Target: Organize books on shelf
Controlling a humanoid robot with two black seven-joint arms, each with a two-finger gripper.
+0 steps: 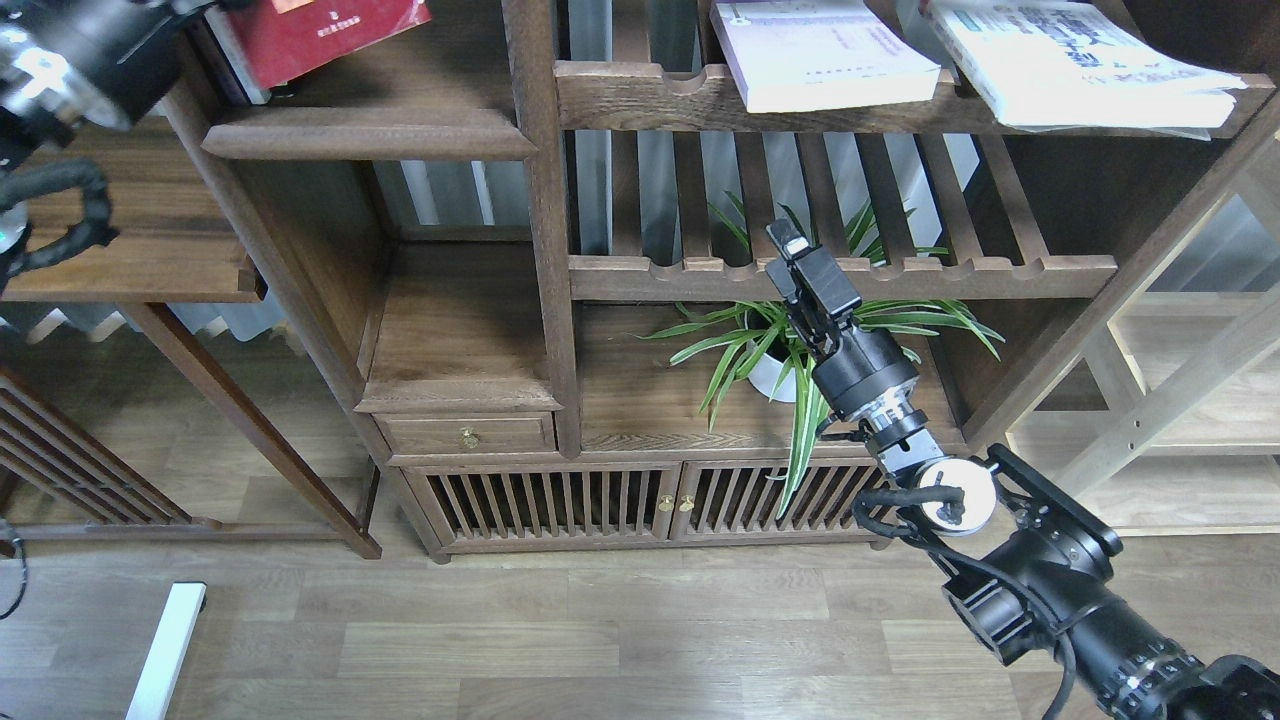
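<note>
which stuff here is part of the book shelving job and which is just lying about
Part of the job:
- dark red book
- lavender-white book
- white book with blue characters
- solid walnut shelf

Just there:
- potted spider plant
- small drawer
- slatted cabinet doors
- white bar on the floor

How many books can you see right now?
4: dark red book over the solid shelf top left; a book standing on that shelf, just left of it; lavender-white book and white book on the slatted rack. Others may sit out of view.

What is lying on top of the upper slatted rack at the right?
Two paperbacks lie flat on the upper slatted rack: the lavender-white book and, to its right, the white book with blue characters. Their far ends run past the picture's top edge, unseen.
</note>
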